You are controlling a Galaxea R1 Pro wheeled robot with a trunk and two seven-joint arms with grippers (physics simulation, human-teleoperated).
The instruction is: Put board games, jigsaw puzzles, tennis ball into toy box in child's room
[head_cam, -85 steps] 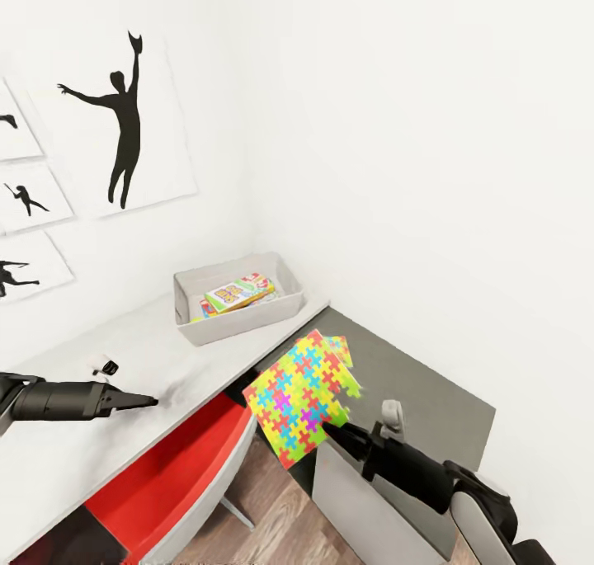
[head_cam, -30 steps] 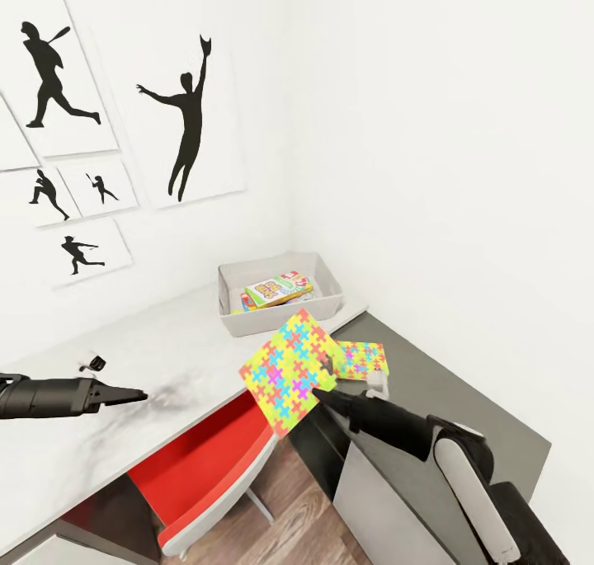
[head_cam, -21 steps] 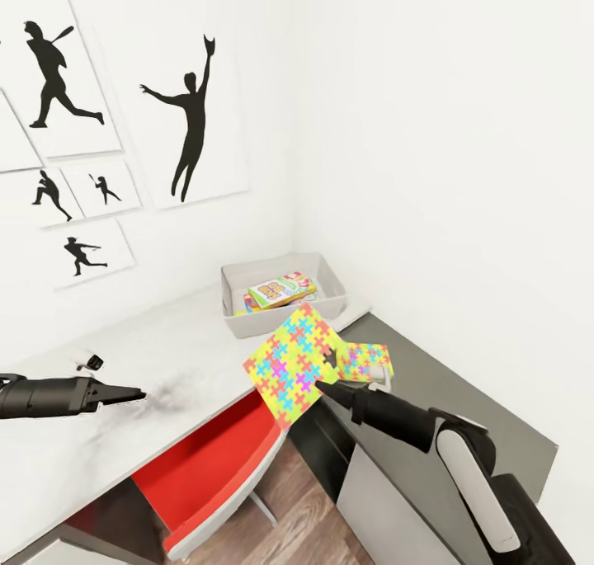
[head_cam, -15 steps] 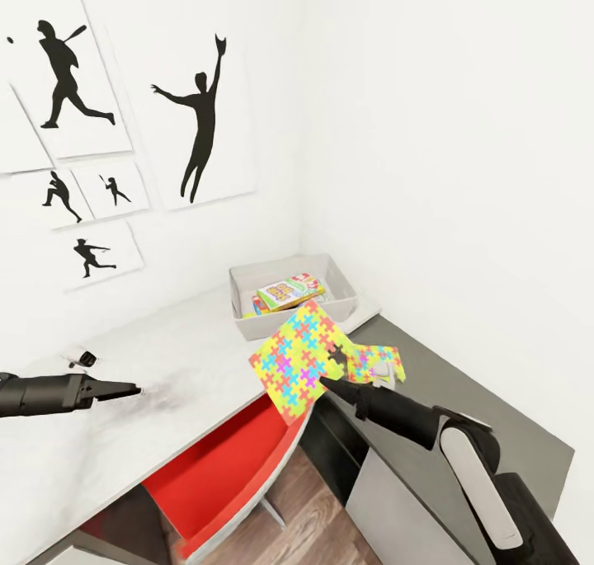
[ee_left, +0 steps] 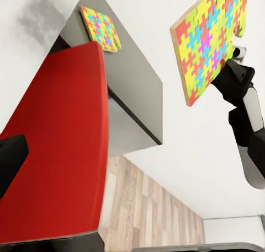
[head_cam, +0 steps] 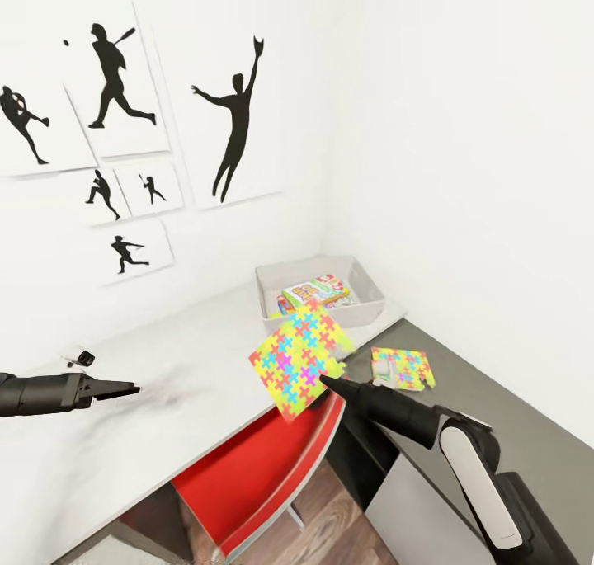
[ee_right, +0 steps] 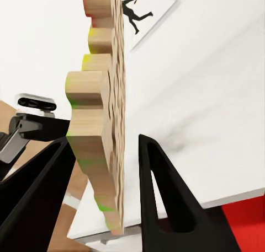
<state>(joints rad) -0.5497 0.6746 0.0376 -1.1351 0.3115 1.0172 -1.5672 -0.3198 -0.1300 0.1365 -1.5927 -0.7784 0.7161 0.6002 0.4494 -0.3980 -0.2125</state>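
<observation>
While my right jaws clench the puzzle, I see the toy box at twelve o'clock.

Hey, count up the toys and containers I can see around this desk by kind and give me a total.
Jigsaw puzzles: 2, the held puzzle in the right gripper and the second puzzle lying flat on the dark desk top.
Board game boxes: 1 clearly visible, the board game in the bin; others beneath it cannot be counted.
Toy box: 1.
Total: 4.
</observation>
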